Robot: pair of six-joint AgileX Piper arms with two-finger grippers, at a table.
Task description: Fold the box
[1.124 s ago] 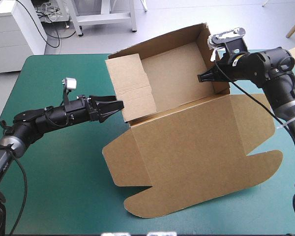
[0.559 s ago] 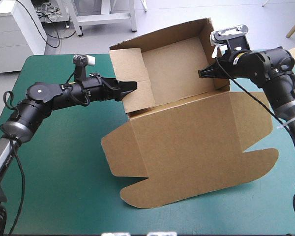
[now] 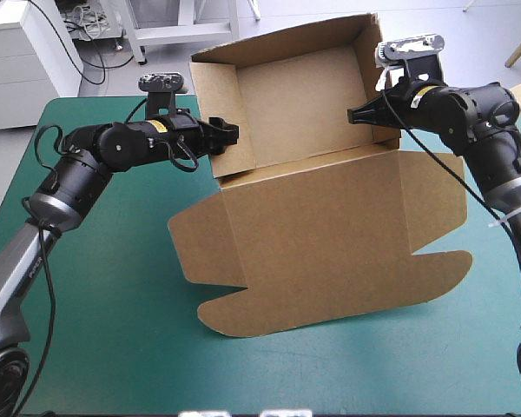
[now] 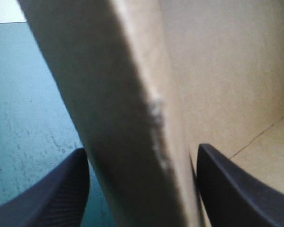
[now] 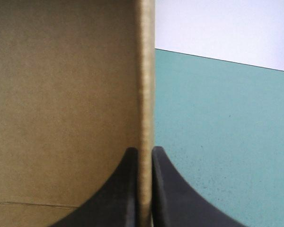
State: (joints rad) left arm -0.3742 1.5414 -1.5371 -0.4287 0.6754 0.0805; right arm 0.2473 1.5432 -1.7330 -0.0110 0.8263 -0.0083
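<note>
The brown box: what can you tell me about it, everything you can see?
The box is one cut sheet of plain brown board, half formed. At the table's far side its walls stand up as an open tray, while the lid panel, with rounded flaps, spreads over the teal-green cover toward the near edge. The right claw is shut on the tray's right wall. The left claw is open, its fingers astride the left wall.
</note>
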